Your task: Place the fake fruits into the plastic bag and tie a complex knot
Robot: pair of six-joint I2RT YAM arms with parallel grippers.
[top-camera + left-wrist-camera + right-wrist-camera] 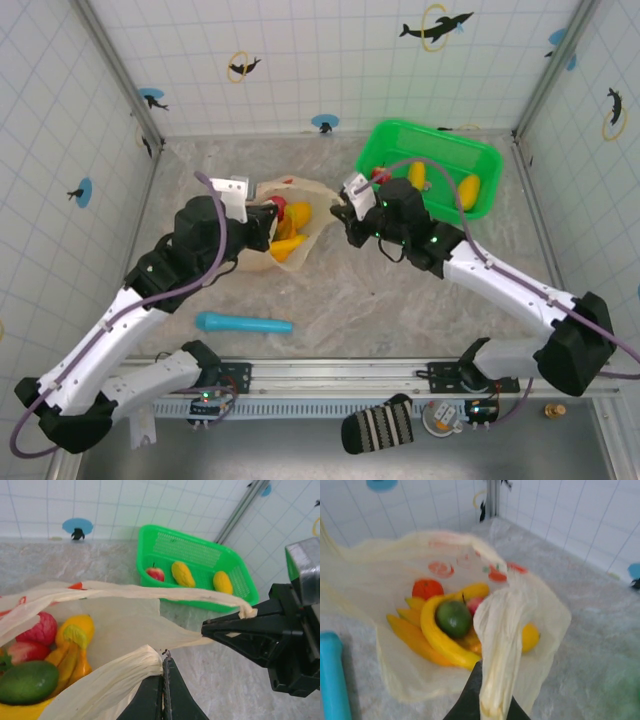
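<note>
the thin cream-yellow plastic bag (pixel 322 203) lies mid-table, just left of the green plastic basket (pixel 400 135), with glossy fake fruits (pixel 288 245) heaped inside. it looks light, limp and slippery, so i'd hold it by the bunched handles (pixel 120 675). the left gripper (pixel 164 656) is clamped on one and the right gripper (pixel 487 687) pinches the other, both forearms angling inward.

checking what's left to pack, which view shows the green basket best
Left wrist: the green basket in plain view, apple and two yellow fruits clear. Top external: small, right arm covering its near corner. Right wrist: a faint green blur, unclear.
</note>
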